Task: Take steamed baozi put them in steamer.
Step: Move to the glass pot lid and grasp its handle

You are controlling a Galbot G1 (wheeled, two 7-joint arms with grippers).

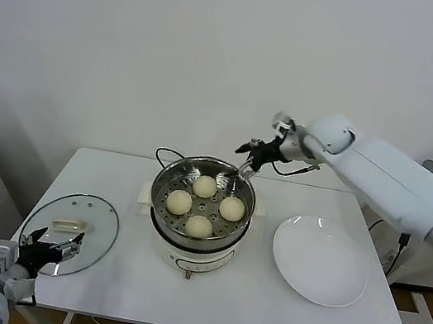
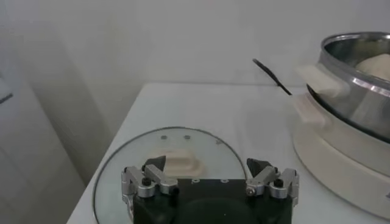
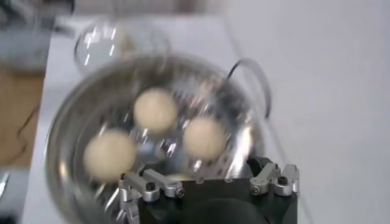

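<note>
Nearest the robot, the left gripper (image 1: 50,251) hangs low at the table's (image 1: 134,298) front-left corner, its fingers spread and gripping nothing. It sits just over the near edge of the glass lid (image 1: 70,230), which lies flat on the table with its cream handle (image 2: 178,160) facing up. That arm looks parked out of the way rather than at work.

Further back, at the middle of the table, the steamer (image 1: 200,210) stands on its cream base, and all four steamed baozi (image 1: 199,226) rest on the perforated tray inside. They are spaced in a loose ring, none stacked, probably so that steam can reach each one. To the steamer's right lies the white plate (image 1: 320,260), bare, which suggests the buns came from it and the moving is done.

Farthest off, the right gripper (image 1: 243,163) hovers above the steamer's back rim, on the right side. In the right wrist view its fingers (image 3: 144,184) stand apart with nothing between them, and three of the buns show below in the pot. With its hold released and the arm raised, it is likely clear of the pot wall. A black wire handle loops up at the steamer's back left, away from that gripper. The lid is off the pot.
</note>
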